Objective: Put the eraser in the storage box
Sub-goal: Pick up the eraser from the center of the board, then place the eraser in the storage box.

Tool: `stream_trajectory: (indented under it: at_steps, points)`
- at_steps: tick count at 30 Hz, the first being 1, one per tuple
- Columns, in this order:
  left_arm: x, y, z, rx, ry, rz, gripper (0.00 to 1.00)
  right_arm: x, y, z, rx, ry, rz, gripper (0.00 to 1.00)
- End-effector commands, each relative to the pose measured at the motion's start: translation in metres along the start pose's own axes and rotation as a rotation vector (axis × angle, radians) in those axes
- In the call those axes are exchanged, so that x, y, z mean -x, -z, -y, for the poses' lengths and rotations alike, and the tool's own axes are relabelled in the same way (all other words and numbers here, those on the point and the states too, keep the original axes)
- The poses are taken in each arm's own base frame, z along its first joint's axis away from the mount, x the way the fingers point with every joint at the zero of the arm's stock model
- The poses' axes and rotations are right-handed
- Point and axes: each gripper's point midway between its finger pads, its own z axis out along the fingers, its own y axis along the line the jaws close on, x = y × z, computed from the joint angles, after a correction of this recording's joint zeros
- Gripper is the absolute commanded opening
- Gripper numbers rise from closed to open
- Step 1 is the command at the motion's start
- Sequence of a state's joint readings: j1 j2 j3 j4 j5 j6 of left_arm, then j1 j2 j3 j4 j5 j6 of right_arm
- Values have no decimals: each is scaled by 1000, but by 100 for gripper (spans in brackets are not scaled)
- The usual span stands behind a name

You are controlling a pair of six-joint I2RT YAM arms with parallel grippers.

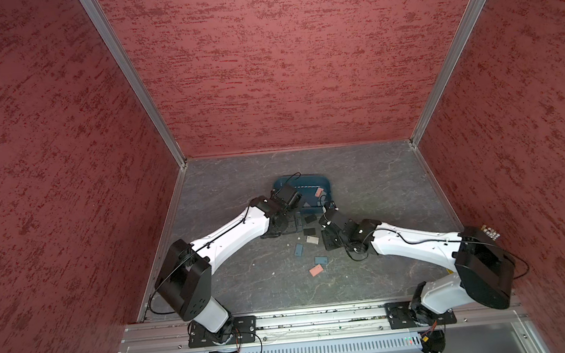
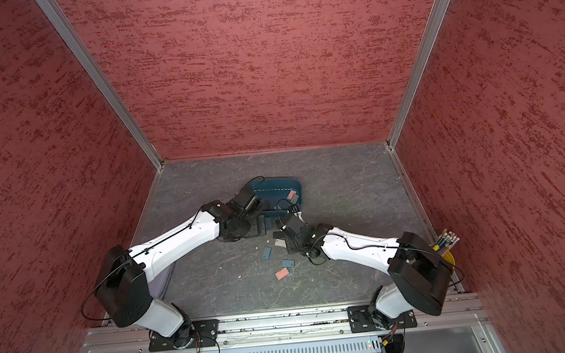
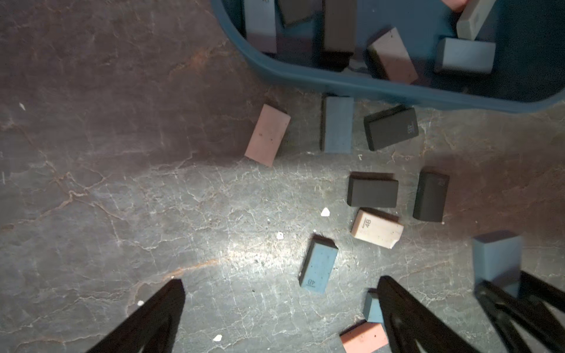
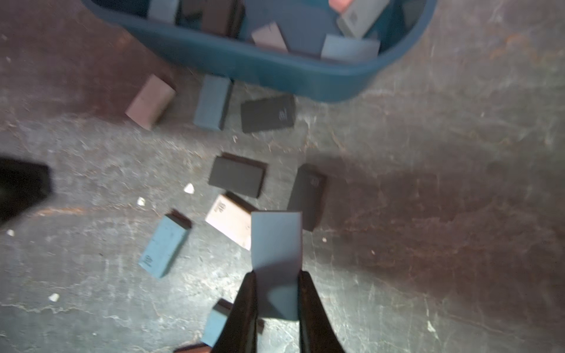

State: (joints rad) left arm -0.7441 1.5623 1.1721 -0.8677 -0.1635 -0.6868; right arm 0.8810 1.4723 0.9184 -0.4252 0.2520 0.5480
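The storage box (image 4: 244,67) looks smooth plastic, the white eraser (image 3: 376,228) matt rubber, the tabletop (image 3: 122,198) veined stone.

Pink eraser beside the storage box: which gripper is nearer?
Left. The left gripper, open, hangs near the pink eraser; the right gripper, holding a blue eraser, sits farther off.

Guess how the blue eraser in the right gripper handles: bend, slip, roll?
The blue eraser juts straight from the shut right gripper without sagging: probably stiff. Its faces look matte, so likely grippy, with little slip. It is a flat-sided block, so it should not roll. Small beside the storage box, so likely light.
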Motion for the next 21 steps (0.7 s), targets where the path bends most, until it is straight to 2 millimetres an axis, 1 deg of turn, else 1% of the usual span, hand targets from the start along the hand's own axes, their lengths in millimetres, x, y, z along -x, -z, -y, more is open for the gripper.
stream_trajectory:
  at_steps: [1, 4, 8, 15, 21]
  points:
    - [-6, 3, 0, -7, 30, 33, 100, 18, 0, -2, -40, 45, 29, 12]
    - [-19, 1, -2, -8, 35, 26, 100, 33, -2, -6, -41, 49, 48, 12]
    - [-34, -2, -2, -18, 39, 22, 100, 51, -10, -6, -38, 42, 59, 11]
    - [-50, 0, -14, -8, 69, 51, 100, 81, -18, -4, -12, 10, 86, 10]
    - [-66, -5, -19, -17, 82, 41, 100, 98, -30, -3, 2, 1, 81, 10]
